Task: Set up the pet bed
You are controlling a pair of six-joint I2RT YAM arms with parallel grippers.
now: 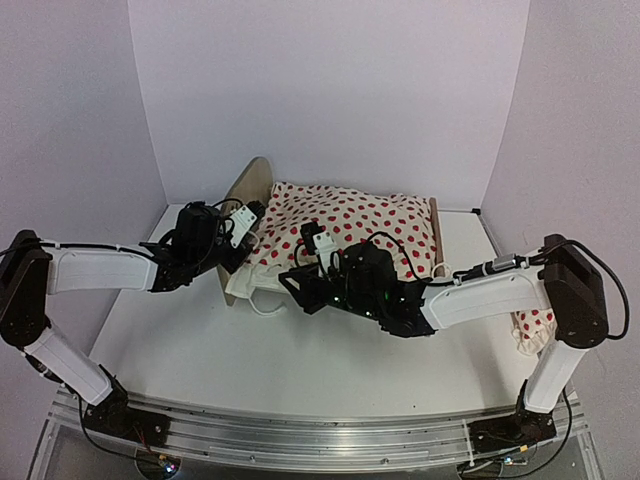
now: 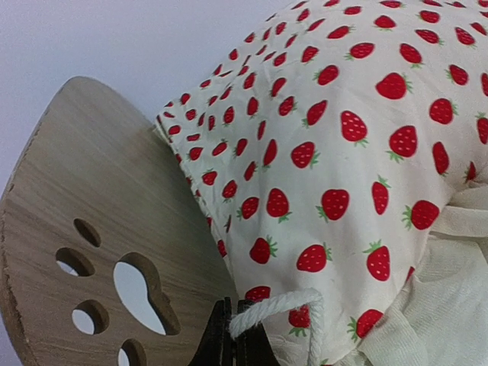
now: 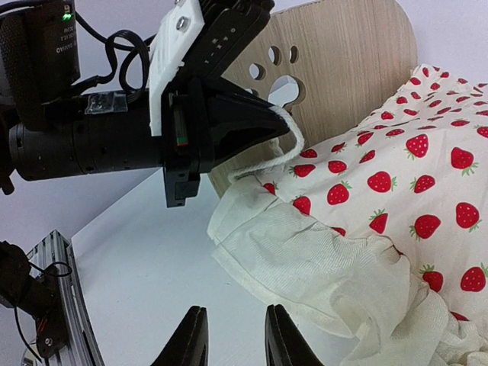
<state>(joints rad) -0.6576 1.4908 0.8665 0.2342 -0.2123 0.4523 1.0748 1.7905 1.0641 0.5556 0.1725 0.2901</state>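
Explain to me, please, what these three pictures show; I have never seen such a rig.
Two robot arms are bolted to a white table. One picture looks down from above; the other two come from cameras on the wrists. On the table stands a light-wood pet bed with a paw-print headboard, covered by a cream strawberry-print duvet. The left gripper is shut on the duvet's white cord loop. The right gripper hovers open and empty beside the ruffled edge. A small matching pillow lies by the right arm.
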